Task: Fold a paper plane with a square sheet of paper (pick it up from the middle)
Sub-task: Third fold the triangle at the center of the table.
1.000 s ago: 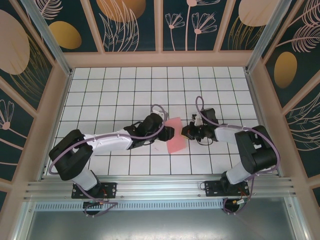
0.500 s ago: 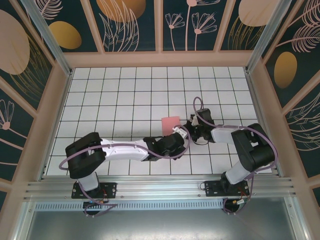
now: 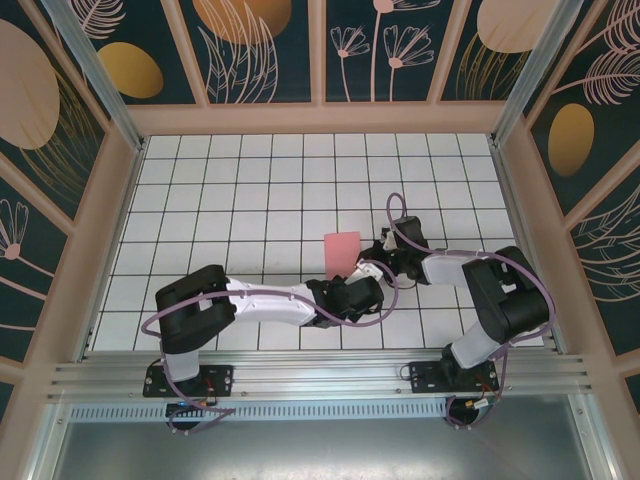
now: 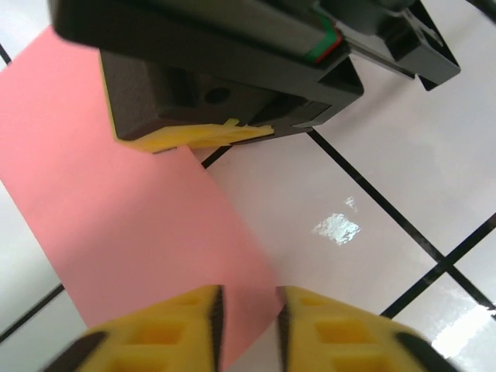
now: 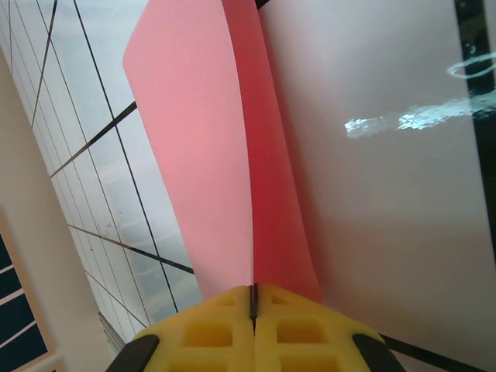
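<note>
The salmon-pink sheet of paper stands near the table's middle, folded over on itself. In the right wrist view its two layers rise from my right gripper, which is shut on the paper's edge. That gripper sits at the sheet's right side. My left gripper is open by a narrow gap at the paper's near corner, and pink shows between its yellow fingertips. From above, the left gripper reaches in from the near side. The right gripper's black body is just to the right of the paper.
The white grid table is walled by a wooden frame with patterned panels. The left arm lies across the near tiles, and the right arm bends in from the right. A purple cable loops over the right wrist.
The left arm swung from the paper's left side round to its near side and edged right. The paper went from a broad tilted sheet to a smaller folded shape held by the right gripper.
</note>
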`<action>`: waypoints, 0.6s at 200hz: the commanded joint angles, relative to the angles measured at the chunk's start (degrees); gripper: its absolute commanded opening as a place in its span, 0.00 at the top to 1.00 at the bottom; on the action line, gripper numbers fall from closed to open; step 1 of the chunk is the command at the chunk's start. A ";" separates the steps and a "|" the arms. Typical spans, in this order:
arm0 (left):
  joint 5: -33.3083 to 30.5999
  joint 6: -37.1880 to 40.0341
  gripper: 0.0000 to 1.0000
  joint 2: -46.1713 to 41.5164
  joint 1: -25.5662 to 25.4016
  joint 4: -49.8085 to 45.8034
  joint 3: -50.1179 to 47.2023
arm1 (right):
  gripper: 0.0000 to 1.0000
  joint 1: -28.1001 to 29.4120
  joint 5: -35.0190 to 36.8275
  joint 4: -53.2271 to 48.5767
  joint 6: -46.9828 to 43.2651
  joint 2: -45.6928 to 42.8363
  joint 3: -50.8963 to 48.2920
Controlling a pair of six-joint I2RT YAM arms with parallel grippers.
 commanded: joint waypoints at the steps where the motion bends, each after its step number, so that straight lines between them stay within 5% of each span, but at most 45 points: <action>1: -1.87 -0.51 0.84 -1.14 -0.09 0.82 0.83 | 0.94 0.49 0.96 -1.06 -1.10 0.68 1.48; 31: -2.64 -1.38 1.00 -2.03 -0.11 2.26 0.01 | 0.94 0.51 1.18 -2.56 -2.41 0.64 1.90; 84: -1.87 -2.71 1.00 -4.43 0.51 5.07 -2.34 | 0.92 0.43 1.09 -4.35 -4.43 0.09 2.74; 120: 4.40 -4.46 1.00 -7.57 2.92 9.29 -6.20 | 0.82 -0.16 0.92 -6.36 -6.57 -1.49 3.50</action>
